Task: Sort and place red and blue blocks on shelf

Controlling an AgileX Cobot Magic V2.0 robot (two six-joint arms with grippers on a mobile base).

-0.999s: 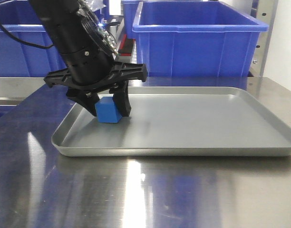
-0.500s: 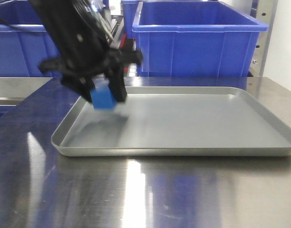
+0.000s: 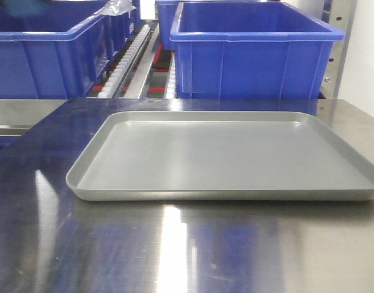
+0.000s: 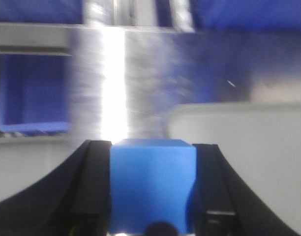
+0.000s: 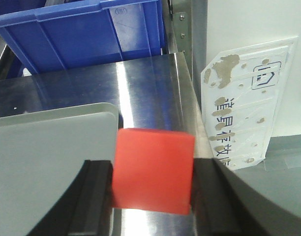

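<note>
Gripping is recorded on both arms. The blue block point(image 4: 153, 182) is held between the black fingers of the left pincer point(image 4: 153, 196), with a corner of the grey tray point(image 4: 249, 142) beyond it; the surroundings are blurred. The red block point(image 5: 153, 169) is clamped in the right pincer point(image 5: 153, 189), over the steel desk point(image 5: 145, 83) just beside the tray's rounded corner. Blue bins point(image 3: 254, 61) are seen on the shelf point(image 3: 341, 49) behind the tray.

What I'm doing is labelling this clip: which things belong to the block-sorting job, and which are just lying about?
Job: blue block, held in the left claw; red block, held in the right claw; shelf.
Lying about: grey tray; blue bins; white labelled panel.
</note>
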